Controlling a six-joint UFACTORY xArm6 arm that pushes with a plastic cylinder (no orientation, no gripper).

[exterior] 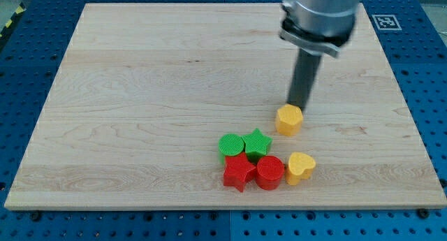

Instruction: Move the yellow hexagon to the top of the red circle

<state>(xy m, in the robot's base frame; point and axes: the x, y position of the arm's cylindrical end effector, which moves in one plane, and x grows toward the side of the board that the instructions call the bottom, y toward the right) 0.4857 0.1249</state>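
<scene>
Yellow hexagon (289, 120): small six-sided block, ribbed top face, lying flat on wooden board, right of board centre. Sitting alone, apart from cluster below it. My tip (299, 104) touching or nearly touching its upper edge, on side toward view's top.

Red circle (270, 172): low round block, ribbed top, lying flat near board's bottom edge, within cluster. Sitting below and slightly left of yellow hexagon, clear gap between them. Neighbours pressing against it on left and right; contact above uncertain.
</scene>
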